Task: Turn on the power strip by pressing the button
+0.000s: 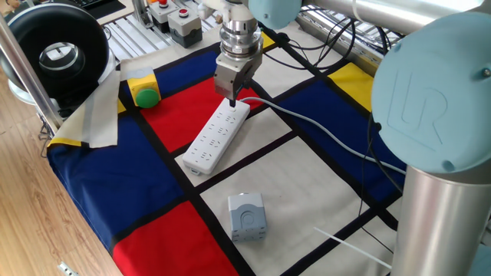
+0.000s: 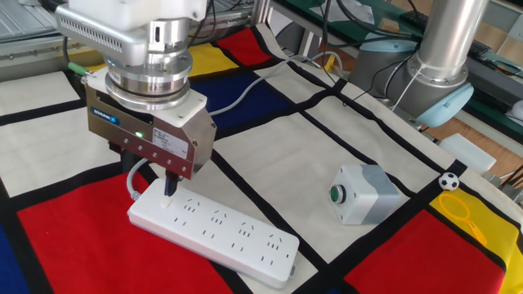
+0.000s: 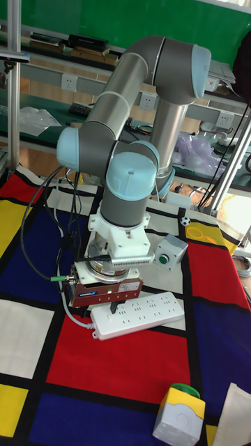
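Your end effector (image 2: 169, 186) points straight down over the corded end of the power strip (image 2: 214, 231). In the other fixed view its dark fingers (image 2: 170, 183) stand well apart with a wide gap, so it is open and holds nothing. One tip comes down onto the top of the strip, right where the button (image 2: 166, 203) sits. The button is too small and too hidden for you to see if it is pushed in.

The power strip lies flat on the counter (image 1: 307, 176), on a red square of the bright checked cloth (image 1: 153, 153). One end reaches onto a white square. Its pale grey cord (image 1: 307, 123) runs away from the corded end across the white and blue squares.

A small grey box (image 1: 247, 215) stands on the cloth, well apart from the strip. In the other fixed view you can see a green button on its face. A green dome button in a yellow case (image 1: 143, 92) sits on the cloth off to the other side.

You see no bowl, bin or tray on the cloth, so nothing here holds anything inside it.
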`<action>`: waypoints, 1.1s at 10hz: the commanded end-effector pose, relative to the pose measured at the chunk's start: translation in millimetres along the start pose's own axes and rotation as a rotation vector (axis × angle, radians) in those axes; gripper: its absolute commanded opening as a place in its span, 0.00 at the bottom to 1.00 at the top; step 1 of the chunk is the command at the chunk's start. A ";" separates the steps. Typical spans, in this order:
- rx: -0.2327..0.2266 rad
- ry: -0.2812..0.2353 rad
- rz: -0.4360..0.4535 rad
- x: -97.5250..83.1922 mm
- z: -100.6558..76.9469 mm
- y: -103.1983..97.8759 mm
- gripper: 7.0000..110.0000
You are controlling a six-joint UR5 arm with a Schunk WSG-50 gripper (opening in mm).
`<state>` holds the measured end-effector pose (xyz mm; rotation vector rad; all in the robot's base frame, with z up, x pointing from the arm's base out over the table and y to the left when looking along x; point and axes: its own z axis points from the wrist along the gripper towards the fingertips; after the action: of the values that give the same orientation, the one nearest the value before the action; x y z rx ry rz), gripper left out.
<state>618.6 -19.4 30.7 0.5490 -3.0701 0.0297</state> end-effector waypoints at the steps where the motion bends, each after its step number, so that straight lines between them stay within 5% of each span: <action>1: -0.027 0.019 0.000 5.3 -1.0 5.3 0.57; 7: 0.011 0.063 -0.017 16.2 -1.4 -4.1 0.57; 11: -0.033 0.030 -0.004 -0.7 6.2 1.7 0.57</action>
<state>609.3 -25.1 29.2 0.5638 -3.0138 0.0435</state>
